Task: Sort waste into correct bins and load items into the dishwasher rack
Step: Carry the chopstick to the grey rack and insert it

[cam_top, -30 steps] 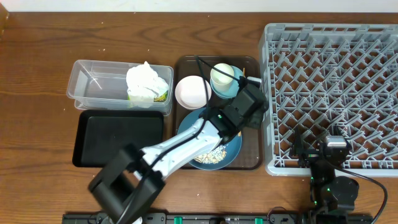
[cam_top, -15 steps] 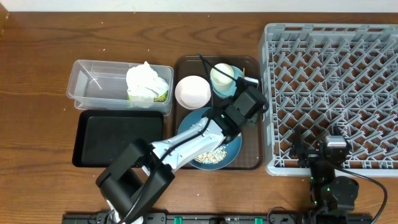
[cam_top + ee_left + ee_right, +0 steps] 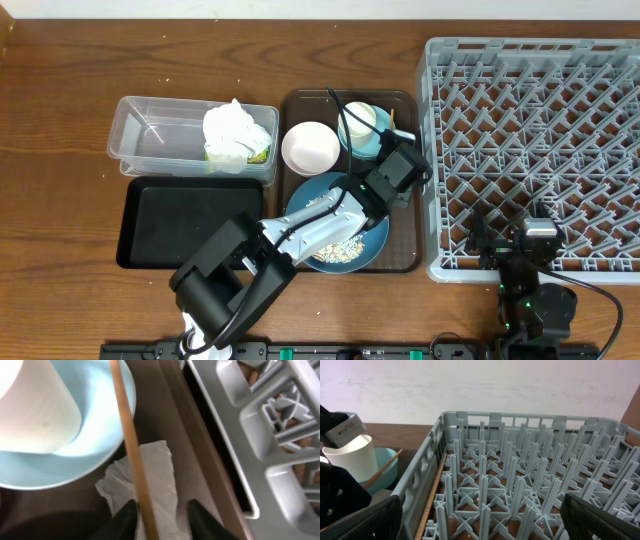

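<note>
Dishwasher rack [image 3: 530, 140] takes the right side of the table [image 3: 80, 80], its left wall just beside the brown serving tray [image 3: 405, 250]. Left of that tray we have the clear tub [image 3: 150, 140] at the back and the black tray [image 3: 190, 222] in front of it. The tub holds crumpled white napkins [image 3: 235, 128] and the yellow-green wrapper [image 3: 258, 155].

On the serving tray:
- The dark-blue plate [image 3: 372, 240] is at the front with rice grains [image 3: 335, 250] on it.
- The pinkish-white bowl [image 3: 310, 148] is back left.
- The cream cup [image 3: 358, 120] stands in the light-blue dish [image 3: 365, 150], back right.

The left arm lies across the plate. We see the left gripper [image 3: 162, 520] down near the tray's right edge, jaws apart. It straddles a chopstick [image 3: 127, 435] and the white napkin [image 3: 160, 480] under it (the chopstick runs on over the dish rim). One finger [image 3: 205, 520] stands clear of the napkin's edge.

The right gripper [image 3: 480, 522] sits at the rack's front edge, jaws wide apart, facing the pegs.
</note>
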Motion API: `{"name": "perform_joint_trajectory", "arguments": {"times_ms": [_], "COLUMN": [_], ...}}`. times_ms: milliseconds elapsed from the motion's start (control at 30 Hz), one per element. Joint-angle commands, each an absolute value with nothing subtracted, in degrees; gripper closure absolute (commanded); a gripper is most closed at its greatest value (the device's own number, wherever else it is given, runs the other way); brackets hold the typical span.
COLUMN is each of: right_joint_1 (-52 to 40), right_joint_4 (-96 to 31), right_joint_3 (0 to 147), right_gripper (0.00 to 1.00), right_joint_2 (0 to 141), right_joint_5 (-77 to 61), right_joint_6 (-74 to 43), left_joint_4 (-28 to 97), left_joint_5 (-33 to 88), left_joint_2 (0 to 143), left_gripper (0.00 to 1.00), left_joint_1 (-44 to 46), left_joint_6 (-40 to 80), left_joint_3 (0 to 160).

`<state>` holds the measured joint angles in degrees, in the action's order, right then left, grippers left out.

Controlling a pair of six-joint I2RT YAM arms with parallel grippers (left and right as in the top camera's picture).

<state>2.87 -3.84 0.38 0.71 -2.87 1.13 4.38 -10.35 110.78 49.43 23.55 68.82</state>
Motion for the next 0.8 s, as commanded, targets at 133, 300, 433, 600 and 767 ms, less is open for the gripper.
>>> {"name": "perform_joint_trajectory", "arguments": {"times_ms": [133,300,433,600,767], "right_joint_1": [3.03,3.05,3.03,3.05,3.03], "right_joint_4": [-4.05,-4.05,-4.05,-4.05,-4.05], "right_joint_3": [0.32,0.32,0.32,0.32,0.32], "right_gripper": [0.01,0.01,0.01,0.01,0.01], "right_joint_2": [0.49,0.49,0.49,0.49,0.49], "right_joint_5": [-3.07,-3.05,-3.05,-3.07,-3.07], "right_joint_6": [1.37,1.37,1.34,1.34,1.34], "left_joint_4": [4.32,4.47,4.45,4.47,4.47], "left_joint_5": [-13.02,-13.02,-13.02,-13.02,-13.15], "left_joint_2": [111.2,111.2,111.2,111.2,111.2], "left_gripper": [0.75,0.78,0.81,0.81,0.89], "left_joint_1": [48.93,48.93,48.93,48.93,48.9], "left_joint_6": [22.72,22.72,22.72,22.72,22.72], "left_joint_3": [68.86,68.86,68.86,68.86,68.86]}}
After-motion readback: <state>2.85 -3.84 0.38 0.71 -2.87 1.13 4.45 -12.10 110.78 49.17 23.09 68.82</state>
